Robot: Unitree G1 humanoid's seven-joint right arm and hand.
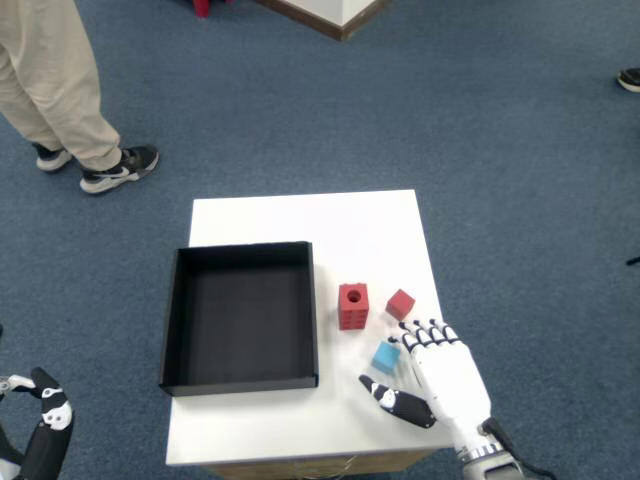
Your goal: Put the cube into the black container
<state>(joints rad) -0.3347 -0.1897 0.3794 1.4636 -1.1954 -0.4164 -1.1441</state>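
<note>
A small light-blue cube (386, 356) lies on the white table (300, 220), right of the black container (240, 316). My right hand (438, 378) rests just right of the cube, fingers spread and its thumb reaching below the cube. The fingertips (412, 333) sit beside the cube's right edge; whether they touch it I cannot tell. The hand is open and holds nothing. A small red cube (400, 304) sits just beyond the fingertips. The container is an open, shallow black box with nothing inside.
A taller red block with a hole on top (352, 306) stands between the container and the red cube. A person's legs and shoes (70, 110) are on the blue carpet at upper left. My left hand (40, 425) hangs off the table at bottom left.
</note>
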